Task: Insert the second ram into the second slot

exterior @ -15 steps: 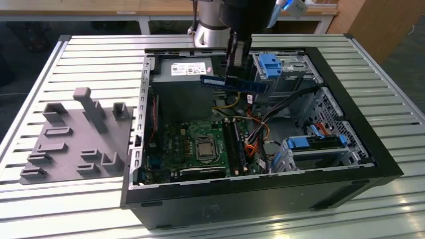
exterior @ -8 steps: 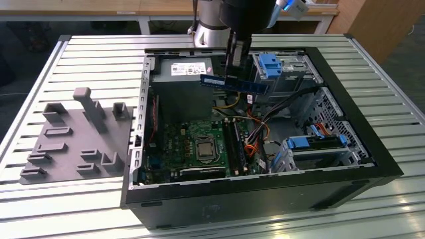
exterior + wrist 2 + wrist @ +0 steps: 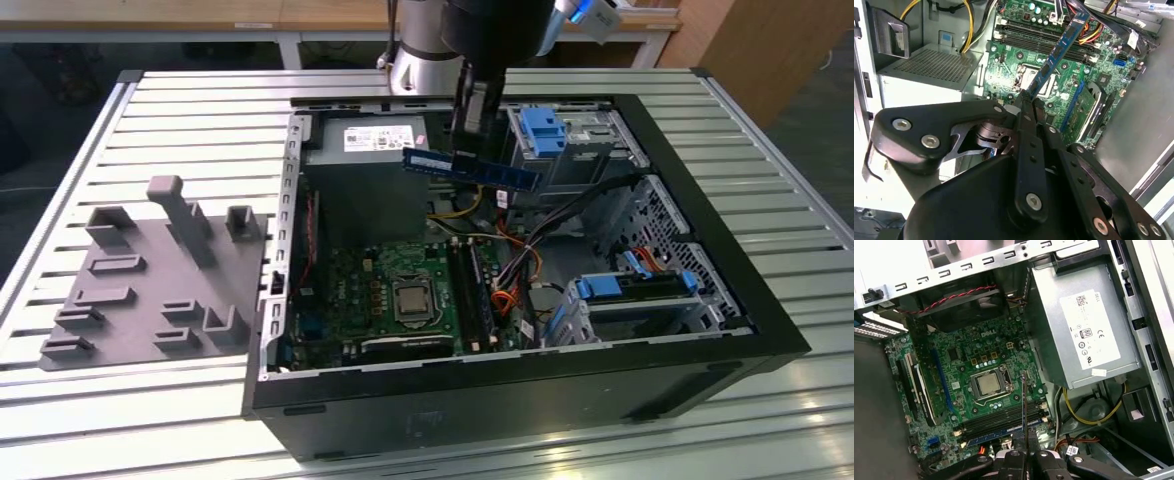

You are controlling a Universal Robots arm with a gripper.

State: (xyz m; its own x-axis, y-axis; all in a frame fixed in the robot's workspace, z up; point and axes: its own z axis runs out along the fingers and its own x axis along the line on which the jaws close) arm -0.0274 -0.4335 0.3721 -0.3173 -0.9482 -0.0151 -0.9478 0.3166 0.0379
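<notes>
The second ram (image 3: 474, 168), a thin dark-blue stick with a pale label, hangs in the air over the open computer case (image 3: 694, 200), with my gripper (image 3: 470, 148) shut on it. It slants away from the gripper (image 3: 1027, 98) in the second wrist view, the ram (image 3: 1059, 47) reaching over the motherboard. The ram (image 3: 1024, 405) shows edge-on in the first wrist view, above the gripper (image 3: 1024, 454). The long memory slots (image 3: 467, 285) lie beside the processor socket (image 3: 407, 300), well below the stick. I cannot tell which of them is the second slot.
A grey power supply (image 3: 374, 140) fills the case's far corner. Blue drive-bay clips (image 3: 545, 130) and a second clip (image 3: 617, 287) sit on the exterior view's right, with cables (image 3: 514, 265) between. A grey parts fixture (image 3: 147, 280) stands on the slatted table (image 3: 200, 120) at the left.
</notes>
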